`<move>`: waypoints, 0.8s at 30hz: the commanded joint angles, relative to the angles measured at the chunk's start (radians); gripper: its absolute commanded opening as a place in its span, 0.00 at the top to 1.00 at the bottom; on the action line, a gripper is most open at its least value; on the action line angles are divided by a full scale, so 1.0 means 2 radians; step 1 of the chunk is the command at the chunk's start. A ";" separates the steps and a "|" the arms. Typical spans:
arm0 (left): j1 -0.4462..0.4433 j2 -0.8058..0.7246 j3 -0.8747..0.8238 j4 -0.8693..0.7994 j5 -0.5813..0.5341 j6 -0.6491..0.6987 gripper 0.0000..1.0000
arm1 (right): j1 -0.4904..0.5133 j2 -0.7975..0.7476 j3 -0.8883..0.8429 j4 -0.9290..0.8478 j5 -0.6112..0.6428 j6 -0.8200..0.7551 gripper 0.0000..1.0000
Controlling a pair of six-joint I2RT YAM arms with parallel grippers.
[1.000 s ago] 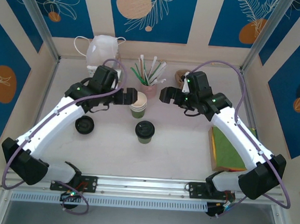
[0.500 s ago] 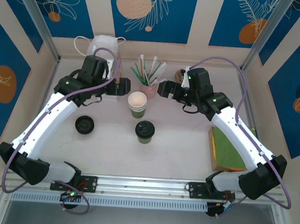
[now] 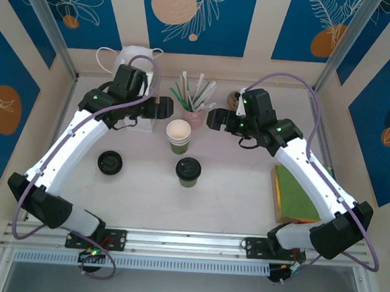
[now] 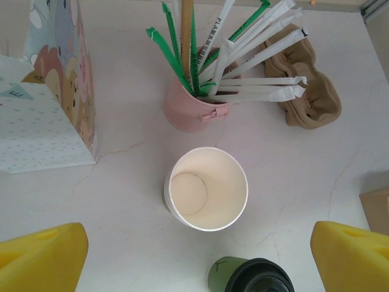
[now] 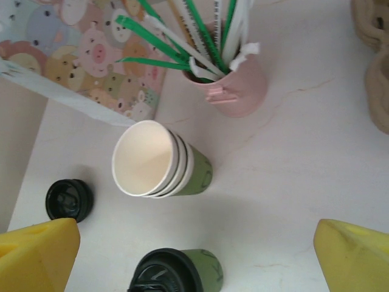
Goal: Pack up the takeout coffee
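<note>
Standing untouched, takeout coffee (image 3: 188, 172) nearward of left hand (image 3: 164, 109) and right hand (image 3: 212, 119), both spread apart, empty.

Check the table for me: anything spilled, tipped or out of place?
No spill; the lidded coffee cup, stacked cups and straw cup stand upright. One loose black lid lies alone on the table, left of the coffee.

The left wrist view cuts the lidded coffee cup (image 4: 250, 277) at its bottom edge and the paper bag (image 4: 42, 91) at its left. From above, the right arm (image 3: 302, 161) hides most of the cup carrier (image 3: 235, 94).
</note>
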 commanded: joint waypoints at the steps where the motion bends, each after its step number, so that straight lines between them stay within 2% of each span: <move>1: 0.005 0.016 0.057 -0.036 -0.038 0.028 0.07 | -0.008 -0.006 -0.002 -0.015 0.003 -0.016 0.01; 5: 0.020 0.052 0.115 -0.067 -0.089 0.069 0.20 | -0.016 -0.009 -0.006 -0.016 -0.004 -0.013 0.01; 10: 0.050 0.110 0.173 -0.079 -0.114 0.108 0.30 | -0.016 -0.015 -0.008 -0.018 -0.008 -0.008 0.01; 12: 0.060 0.134 0.190 -0.078 -0.109 0.119 0.44 | -0.017 -0.019 -0.011 -0.018 -0.008 -0.006 0.01; 13: 0.065 0.147 0.200 -0.075 -0.104 0.126 0.47 | -0.017 -0.022 -0.014 -0.018 -0.009 -0.004 0.01; 21: 0.084 0.245 0.298 -0.084 -0.062 0.149 0.53 | -0.019 -0.040 -0.035 -0.023 -0.006 0.010 0.01; 24: 0.084 0.266 0.312 -0.086 -0.058 0.149 0.60 | -0.019 -0.048 -0.043 -0.023 -0.002 0.014 0.01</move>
